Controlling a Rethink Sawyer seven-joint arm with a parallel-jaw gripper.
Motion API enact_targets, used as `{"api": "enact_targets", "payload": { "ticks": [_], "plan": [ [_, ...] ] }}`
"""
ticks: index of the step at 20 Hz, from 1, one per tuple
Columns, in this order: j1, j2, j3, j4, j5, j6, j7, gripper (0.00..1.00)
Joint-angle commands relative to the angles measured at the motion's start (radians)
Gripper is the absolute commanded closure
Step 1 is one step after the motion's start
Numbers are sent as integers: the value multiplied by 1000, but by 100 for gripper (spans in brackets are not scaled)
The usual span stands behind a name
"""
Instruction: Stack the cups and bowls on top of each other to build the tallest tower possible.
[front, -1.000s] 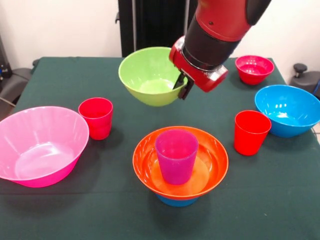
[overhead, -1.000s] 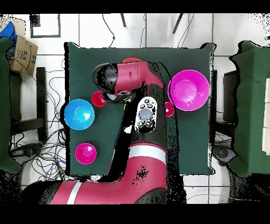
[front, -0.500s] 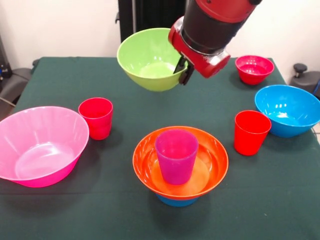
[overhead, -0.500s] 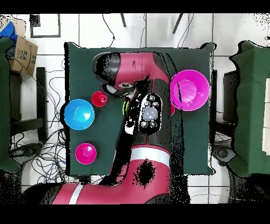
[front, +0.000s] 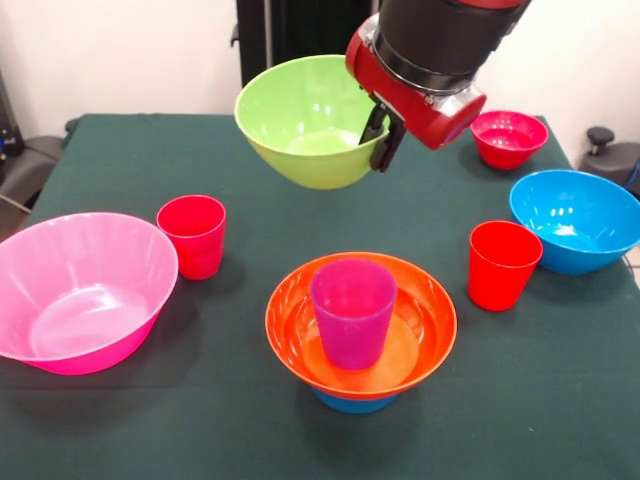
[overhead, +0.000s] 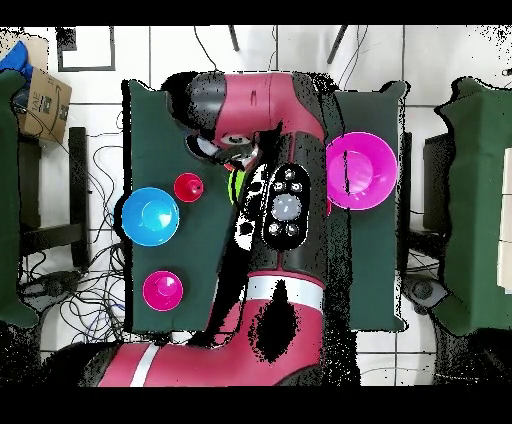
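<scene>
- The gripper (front: 378, 135) is closed on the right-hand rim of the lime green bowl (front: 305, 118), one finger inside and one outside, and holds it in the air, clear of the table (front: 110, 150).
- The green bowl hangs roughly level, mouth up, with nothing in it.
- The tower (front: 360, 335) stands near the front edge of the table: a purple cup (front: 352, 310) sits upright inside the orange bowl (front: 420, 335), which rests on a small blue bowl (front: 350, 403), of which only the bottom shows.
- The large pink bowl (front: 80, 290) sits empty at the left edge; a red cup (front: 192, 235) stands just beside it, upright and empty.
- The large blue bowl (front: 575, 220) lies empty at the right edge, with a second red cup (front: 502, 263) near it, toward the tower.
- The small red-magenta bowl (front: 508, 137) sits empty near the far right corner.
- Bare green cloth lies open between the tower and the held bowl, and along the front corners.
- From above, the arm (overhead: 285, 205) covers the middle of the table; the pink, blue and red-magenta bowls and one red cup show around it.
</scene>
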Motion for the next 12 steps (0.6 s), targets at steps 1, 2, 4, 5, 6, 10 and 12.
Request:
{"api": "enact_targets", "payload": {
  "ticks": [1, 2, 4, 5, 6, 10, 12],
  "plan": [
    [-6, 83, 64, -136, 15, 100, 48, 100],
    [-5, 91, 64, -144, 15, 96, 52, 100],
    [-4, 102, 60, -153, 18, 89, 57, 100],
    [-3, 104, 59, -155, 20, 89, 58, 100],
    [-3, 107, 59, -161, 25, 95, 58, 100],
    [1, 108, 49, -170, 41, 109, 59, 100],
    [3, 115, 44, -190, 48, 129, 61, 100]
  ]
}}
